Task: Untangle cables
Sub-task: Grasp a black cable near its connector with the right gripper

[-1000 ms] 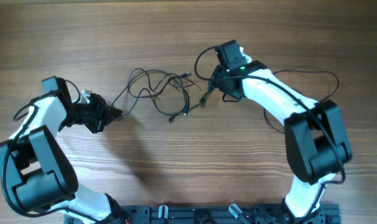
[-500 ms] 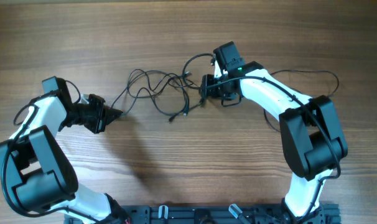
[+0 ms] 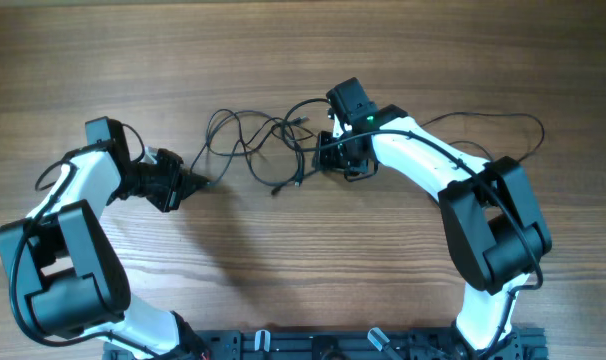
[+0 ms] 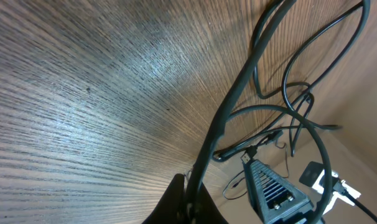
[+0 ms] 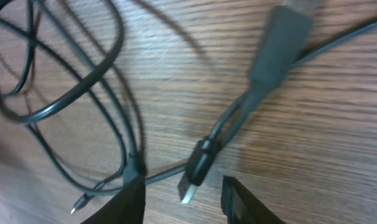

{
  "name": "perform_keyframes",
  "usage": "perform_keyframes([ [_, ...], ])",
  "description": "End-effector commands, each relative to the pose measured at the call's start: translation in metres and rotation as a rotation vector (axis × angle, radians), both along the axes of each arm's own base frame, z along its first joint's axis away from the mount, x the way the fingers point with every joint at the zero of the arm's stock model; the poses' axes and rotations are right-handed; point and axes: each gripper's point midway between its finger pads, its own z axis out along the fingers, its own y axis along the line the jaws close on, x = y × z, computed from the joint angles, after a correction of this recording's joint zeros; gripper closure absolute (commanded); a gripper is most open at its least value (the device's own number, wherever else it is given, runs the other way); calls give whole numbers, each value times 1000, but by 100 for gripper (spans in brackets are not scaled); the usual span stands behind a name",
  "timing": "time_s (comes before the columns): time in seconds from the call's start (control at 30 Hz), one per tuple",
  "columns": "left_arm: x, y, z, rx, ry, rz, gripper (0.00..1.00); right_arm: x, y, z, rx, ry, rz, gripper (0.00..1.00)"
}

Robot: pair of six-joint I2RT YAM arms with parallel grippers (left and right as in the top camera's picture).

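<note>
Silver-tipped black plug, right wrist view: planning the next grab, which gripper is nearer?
Right. The right gripper straddles the silver-tipped black plug; the left gripper pinches thin black cable at the tangle's far end.

Black on warm brown.
Thin black flexible cables [image 3: 258, 140], slightly shiny, one black plug [image 5: 196, 167] ending in a silver tip. Brown wooden desk [image 3: 283, 260], streaked with fine darker grain lines, paler and shiny where light strikes. Glossy white arm shells [image 3: 415, 150] with black joints; small green light [image 3: 366, 124] on the right one.
</note>
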Motion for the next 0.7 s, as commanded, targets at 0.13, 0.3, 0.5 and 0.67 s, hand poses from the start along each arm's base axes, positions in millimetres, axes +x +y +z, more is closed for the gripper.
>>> perform_keyframes([
  [0.13, 1, 0, 3, 21, -9, -2, 96, 5, -7, -4, -28, 33, -154, 64],
  [0.3, 1, 0, 3, 21, -9, -2, 96, -3, -11, -6, -41, 94, -227, 69],
  [0.5, 0, -1, 3, 20, -6, -2, 96, 0, -6, -5, -23, 87, -255, 75],
  [0.67, 0, -1, 3, 20, -5, -2, 96, -1, -7, -5, -25, 98, -269, 75],
])
